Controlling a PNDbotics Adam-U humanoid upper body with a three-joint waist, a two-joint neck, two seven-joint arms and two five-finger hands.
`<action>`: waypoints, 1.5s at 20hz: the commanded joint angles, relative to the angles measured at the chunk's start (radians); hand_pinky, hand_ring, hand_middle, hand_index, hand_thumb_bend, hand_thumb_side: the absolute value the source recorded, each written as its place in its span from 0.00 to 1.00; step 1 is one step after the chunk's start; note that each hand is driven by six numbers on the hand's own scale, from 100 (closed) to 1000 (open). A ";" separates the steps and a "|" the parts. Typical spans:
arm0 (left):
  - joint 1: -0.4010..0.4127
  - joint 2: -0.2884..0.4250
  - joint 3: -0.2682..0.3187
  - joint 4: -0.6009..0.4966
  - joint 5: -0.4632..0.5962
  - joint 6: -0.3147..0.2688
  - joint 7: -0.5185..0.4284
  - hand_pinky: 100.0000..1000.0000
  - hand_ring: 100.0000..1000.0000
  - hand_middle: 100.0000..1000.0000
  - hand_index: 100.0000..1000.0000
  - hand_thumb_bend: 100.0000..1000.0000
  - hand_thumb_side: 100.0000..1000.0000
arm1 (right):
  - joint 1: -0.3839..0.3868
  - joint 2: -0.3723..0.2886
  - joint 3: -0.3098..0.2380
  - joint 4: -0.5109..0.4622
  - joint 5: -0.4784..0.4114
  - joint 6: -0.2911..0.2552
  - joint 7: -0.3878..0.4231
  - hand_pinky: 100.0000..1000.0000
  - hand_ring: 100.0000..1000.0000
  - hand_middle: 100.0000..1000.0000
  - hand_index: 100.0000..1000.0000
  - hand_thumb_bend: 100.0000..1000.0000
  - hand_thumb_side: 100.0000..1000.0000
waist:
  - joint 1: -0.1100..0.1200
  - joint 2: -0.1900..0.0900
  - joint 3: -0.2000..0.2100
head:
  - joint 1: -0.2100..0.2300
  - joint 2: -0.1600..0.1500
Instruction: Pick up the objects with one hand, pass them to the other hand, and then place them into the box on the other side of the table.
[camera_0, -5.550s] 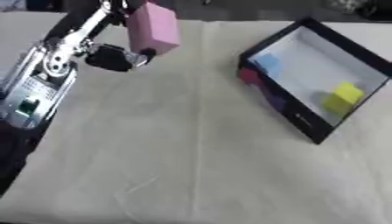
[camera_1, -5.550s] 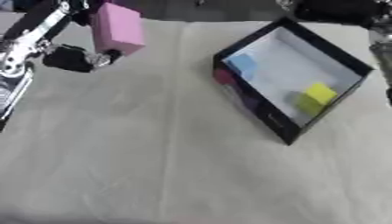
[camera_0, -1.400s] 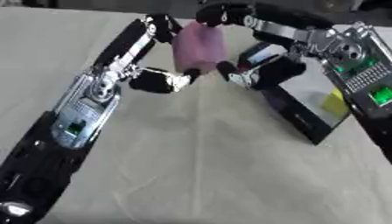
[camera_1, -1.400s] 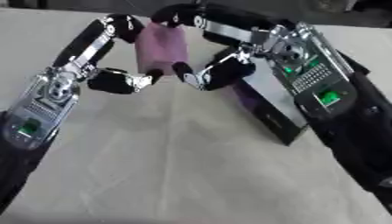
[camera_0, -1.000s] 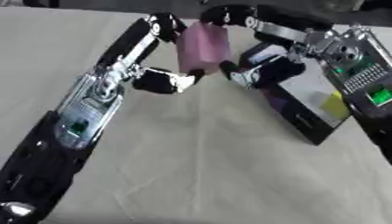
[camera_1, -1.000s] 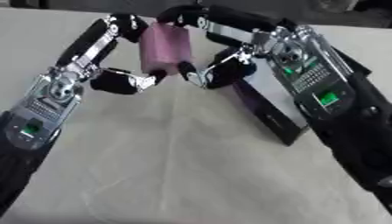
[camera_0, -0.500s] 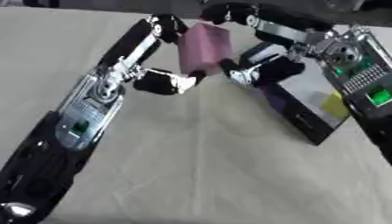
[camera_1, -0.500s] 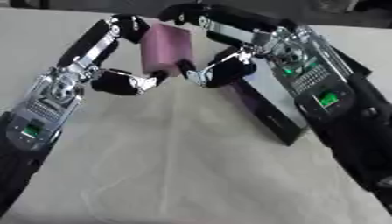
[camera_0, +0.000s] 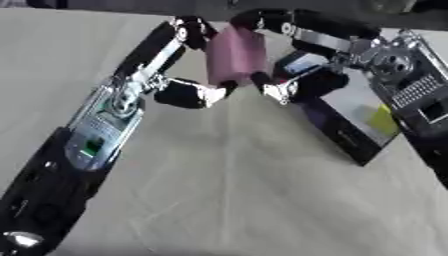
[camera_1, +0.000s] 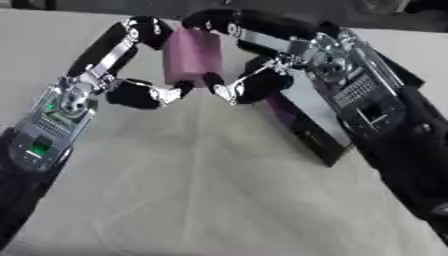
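- Pink block (camera_0: 234, 56): one, a square-edged cube held up above the table (camera_0: 227, 200), close to upright and leaning a little, near the far middle of the work area.
- Two robot hands meet at this block, one from each side.
- Left hand (camera_0: 188, 92): it comes in from the left, with a finger over the block's top left corner and the thumb curled in against its lower left edge, so the block is pinched between them.
- Right hand (camera_1: 249, 85): it reaches in from the right, with a finger hooked over the block's top right corner and the thumb tip touching its lower right edge; it too pinches the block.
- The two thumb tips sit just beside each other under the block's lower end.
- Box (camera_0: 350, 132): one, dark-walled and open, lying askew on the right side of the table, partly hidden behind the right hand and forearm.
- Inside the box, one yellow piece (camera_0: 383, 119) shows toward its right part; a bit of blue (camera_0: 302, 65) shows near its far left corner, too blurred to say more.
- One cream cloth covers the table, with a faint crease running down its middle.
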 joint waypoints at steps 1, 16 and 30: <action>-0.026 0.004 0.003 -0.030 0.000 -0.005 0.003 0.70 0.60 0.63 0.46 0.00 0.11 | -0.011 -0.023 -0.009 0.001 -0.003 -0.002 0.012 1.00 0.97 1.00 1.00 0.00 0.17 | -0.014 -0.002 0.002 | 0.003 -0.013; -0.031 0.000 -0.010 -0.046 -0.020 -0.026 0.000 0.70 0.60 0.64 0.46 0.00 0.09 | -0.007 -0.025 -0.004 0.031 0.006 0.020 0.014 1.00 0.97 1.00 1.00 0.00 0.23 | -0.015 -0.002 0.005 | -0.001 -0.016; -0.042 -0.025 -0.013 -0.029 0.006 0.003 0.031 0.68 0.57 0.61 0.46 0.00 0.09 | -0.004 -0.025 0.003 0.025 -0.028 0.015 0.068 1.00 0.98 1.00 1.00 0.00 0.26 | -0.016 0.000 0.007 | -0.002 -0.017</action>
